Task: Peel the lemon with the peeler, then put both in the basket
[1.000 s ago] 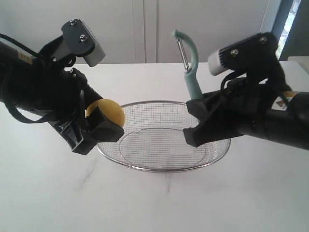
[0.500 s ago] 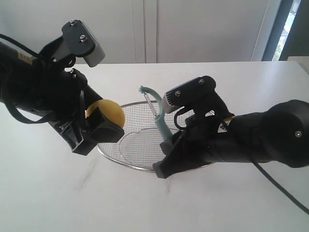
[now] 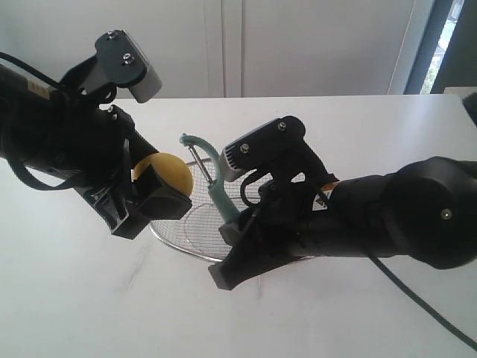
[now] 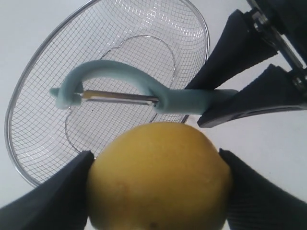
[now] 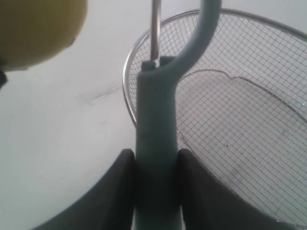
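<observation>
My left gripper is shut on the yellow lemon, held in the air at the left rim of the wire basket. In the left wrist view the lemon fills the space between both pads. My right gripper is shut on the teal handle of the peeler, upright, its metal blade just right of the lemon, with a small gap. In the right wrist view the handle sits tight between the fingers, the lemon beside the blade.
The basket rests on a white table and holds nothing. The right arm's black body reaches across over the basket. A white wall and a window edge stand behind the table.
The right arm has swung left and down across the basket, bringing the peeler from high on the right to just beside the lemon. The left arm and lemon have stayed still.
</observation>
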